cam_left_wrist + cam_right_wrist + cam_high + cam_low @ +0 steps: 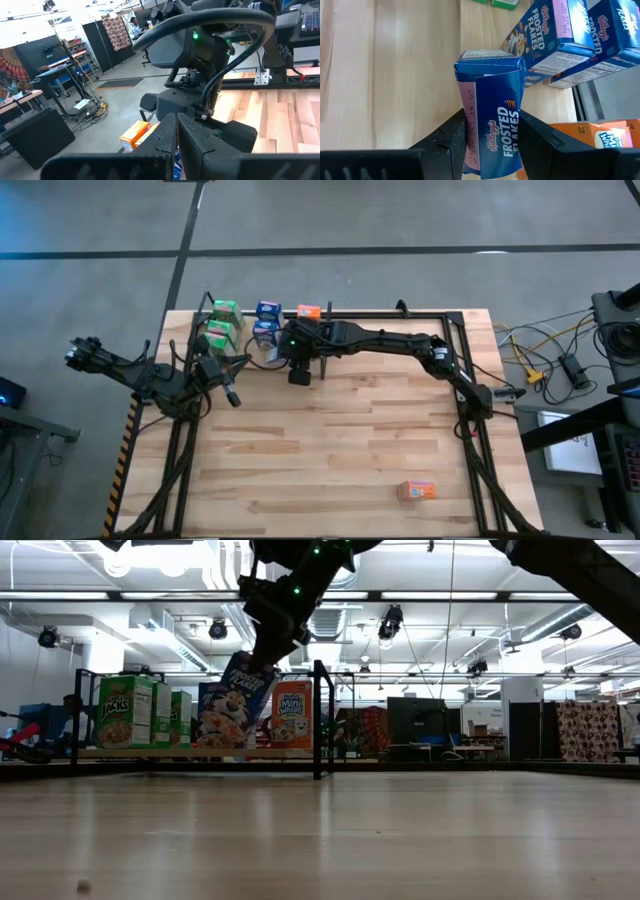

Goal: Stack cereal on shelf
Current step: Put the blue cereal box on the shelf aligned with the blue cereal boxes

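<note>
Where it reads "Frosted Flakes", blue box [492, 120] gripped in right pincer [492, 137], left pincer [176, 132] clenched

Both arms [385, 338] matte black, slim tubular links, bulkier rounded joints. Black cable [215, 30] loops over right wrist housing. Green indicator lights [195, 35] glow on that housing; same green dots in low view. Jaws: flat black angular fingers [451, 137]. Silver bracket [263, 77] near arm base, by table edge
</note>
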`<action>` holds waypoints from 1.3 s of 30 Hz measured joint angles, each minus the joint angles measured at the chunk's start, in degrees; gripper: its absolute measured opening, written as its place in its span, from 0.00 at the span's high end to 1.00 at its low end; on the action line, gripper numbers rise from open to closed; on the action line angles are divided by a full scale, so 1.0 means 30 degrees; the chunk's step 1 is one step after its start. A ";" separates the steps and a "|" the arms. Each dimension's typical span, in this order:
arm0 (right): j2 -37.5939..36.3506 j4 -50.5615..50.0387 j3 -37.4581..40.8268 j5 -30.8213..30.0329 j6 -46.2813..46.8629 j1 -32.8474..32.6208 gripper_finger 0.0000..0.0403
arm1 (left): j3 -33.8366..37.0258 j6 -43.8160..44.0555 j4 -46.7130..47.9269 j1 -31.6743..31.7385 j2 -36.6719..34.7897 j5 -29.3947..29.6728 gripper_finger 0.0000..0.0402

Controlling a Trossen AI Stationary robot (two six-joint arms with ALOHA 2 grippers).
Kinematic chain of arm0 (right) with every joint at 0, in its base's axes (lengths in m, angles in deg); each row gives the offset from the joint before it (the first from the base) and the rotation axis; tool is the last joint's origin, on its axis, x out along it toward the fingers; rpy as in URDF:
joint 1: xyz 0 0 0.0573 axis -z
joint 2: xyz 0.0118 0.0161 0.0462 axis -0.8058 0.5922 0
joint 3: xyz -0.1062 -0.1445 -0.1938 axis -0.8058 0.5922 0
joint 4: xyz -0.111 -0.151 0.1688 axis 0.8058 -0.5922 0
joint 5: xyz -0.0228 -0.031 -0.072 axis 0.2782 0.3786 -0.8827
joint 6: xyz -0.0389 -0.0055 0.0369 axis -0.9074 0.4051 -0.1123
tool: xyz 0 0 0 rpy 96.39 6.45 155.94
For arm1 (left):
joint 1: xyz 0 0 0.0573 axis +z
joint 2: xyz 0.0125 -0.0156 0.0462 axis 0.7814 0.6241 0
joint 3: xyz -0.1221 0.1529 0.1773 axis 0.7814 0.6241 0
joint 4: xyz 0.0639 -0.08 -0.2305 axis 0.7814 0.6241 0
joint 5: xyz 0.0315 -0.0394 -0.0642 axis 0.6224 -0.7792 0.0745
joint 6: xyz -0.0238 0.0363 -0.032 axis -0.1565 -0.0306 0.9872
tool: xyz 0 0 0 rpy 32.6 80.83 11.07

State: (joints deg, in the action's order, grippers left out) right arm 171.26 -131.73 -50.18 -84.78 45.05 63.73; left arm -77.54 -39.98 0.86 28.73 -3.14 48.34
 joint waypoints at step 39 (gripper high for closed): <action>-0.0038 0.1519 0.0029 0.0000 -0.0413 0.0007 0.51 | -0.0007 -0.0074 -0.0103 -0.0001 0.0015 0.0000 1.00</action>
State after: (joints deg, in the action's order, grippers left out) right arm 171.15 -127.17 -50.09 -84.78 43.81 63.75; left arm -77.56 -40.20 0.55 28.73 -3.09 48.34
